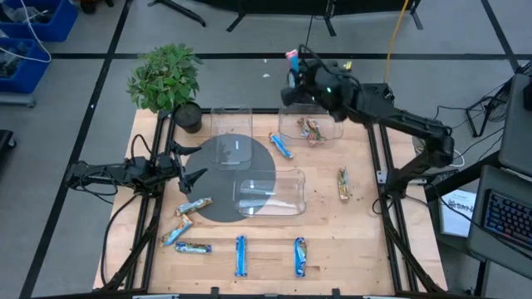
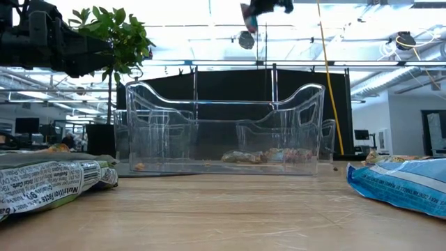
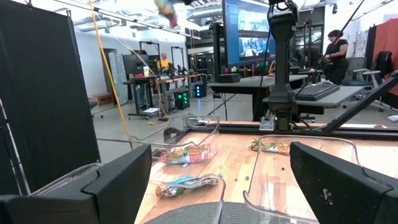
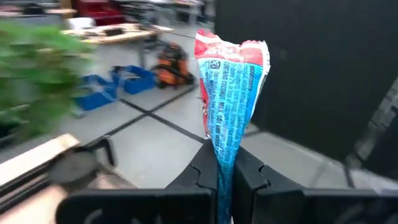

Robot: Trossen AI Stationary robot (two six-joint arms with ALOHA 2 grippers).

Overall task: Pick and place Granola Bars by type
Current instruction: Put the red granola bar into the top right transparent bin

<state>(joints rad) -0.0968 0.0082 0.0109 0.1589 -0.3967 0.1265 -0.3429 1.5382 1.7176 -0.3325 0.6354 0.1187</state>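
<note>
Up at the table's 12 o'clock edge, the right gripper (image 4: 225,171) pinches one red-and-blue granola bar (image 4: 229,93) by its lower end, held high above the far clear bin (image 1: 309,126), which already has bars in it. Over at 9 o'clock the left gripper (image 1: 189,164) hovers with fingers spread. Other granola bars (image 1: 240,254) lie loose along the near, 6 o'clock side

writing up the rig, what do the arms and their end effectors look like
Both arms are dark, near-black, jointed links. The left end effector ends in two pointed black fingers, broad and blocky close up. The right end effector has matte black fingers on a dark crossbar. A small light glows on the right arm's wrist.
</note>
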